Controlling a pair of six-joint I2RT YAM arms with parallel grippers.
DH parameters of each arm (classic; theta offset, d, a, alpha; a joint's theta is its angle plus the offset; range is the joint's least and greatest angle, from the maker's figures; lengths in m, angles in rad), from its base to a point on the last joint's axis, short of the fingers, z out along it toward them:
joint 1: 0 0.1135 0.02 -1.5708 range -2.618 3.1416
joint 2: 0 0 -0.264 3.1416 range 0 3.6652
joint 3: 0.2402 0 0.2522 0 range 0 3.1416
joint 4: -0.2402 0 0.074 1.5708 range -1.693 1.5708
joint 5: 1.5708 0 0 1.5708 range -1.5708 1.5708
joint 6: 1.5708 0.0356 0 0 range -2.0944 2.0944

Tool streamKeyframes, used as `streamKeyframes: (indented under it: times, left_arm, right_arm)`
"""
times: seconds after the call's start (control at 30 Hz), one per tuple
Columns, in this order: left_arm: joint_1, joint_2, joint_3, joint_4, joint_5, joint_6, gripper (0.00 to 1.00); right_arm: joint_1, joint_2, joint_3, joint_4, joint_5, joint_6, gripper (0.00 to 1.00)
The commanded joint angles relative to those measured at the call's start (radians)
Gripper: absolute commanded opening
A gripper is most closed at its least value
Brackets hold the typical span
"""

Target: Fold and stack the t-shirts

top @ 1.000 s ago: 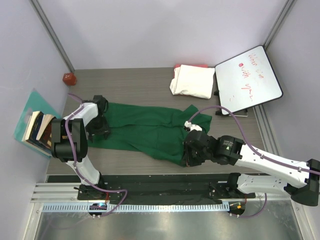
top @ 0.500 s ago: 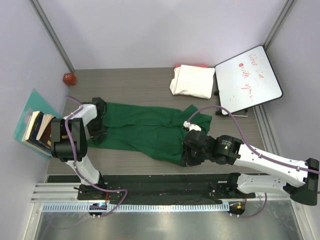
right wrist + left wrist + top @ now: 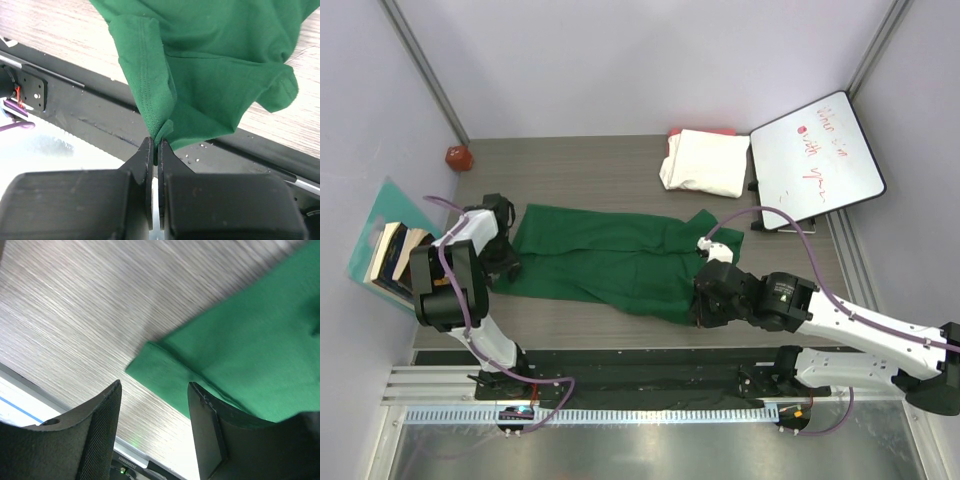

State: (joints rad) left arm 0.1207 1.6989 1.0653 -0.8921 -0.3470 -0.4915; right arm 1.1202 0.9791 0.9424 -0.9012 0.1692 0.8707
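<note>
The green shirt (image 3: 610,258) lies spread flat across the middle of the table (image 3: 600,175), running from 9 o'clock to about 4 o'clock in the top view. The cream bundle (image 3: 705,162) sits folded at 1 o'clock, just behind it, with a red-pink edge (image 3: 705,131) showing at its far side.

The right gripper (image 3: 155,150) is pinched tight on a gathered hem at the shirt's 5 o'clock corner, and the cloth drapes away from the jaws in loose folds. The left gripper (image 3: 155,388) stands partly wide with nothing between its fingers, hovering just over the shirt's doubled corner at 9 o'clock.

The shirt looks light and limp, and probably grips well (thin knit will sag wherever it is unsupported). Stitched hems and corners seem the best holds, since a pinch mid-panel would likely bunch the cloth or catch one layer only. Taking that 9 o'clock corner should let both ends lift together and keep a fold straight.
</note>
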Motion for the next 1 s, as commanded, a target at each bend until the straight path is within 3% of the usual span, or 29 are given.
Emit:
streamKeyframes:
  times: [0.0, 0.83, 0.97]
  left_arm:
    - [0.022, 0.001, 0.005, 0.024, 0.025, -0.012, 0.56]
    - [0.023, 0.136, 0.096, 0.036, -0.012, -0.007, 0.55]
    - [0.023, 0.122, 0.073, 0.025, -0.012, -0.005, 0.38]
  right_arm:
    - [0.003, -0.019, 0.021, -0.002, 0.062, 0.001, 0.01]
    - [-0.011, 0.006, -0.007, 0.042, 0.0, -0.027, 0.01]
    - [-0.017, 0.007, 0.001, 0.042, -0.002, -0.033, 0.01]
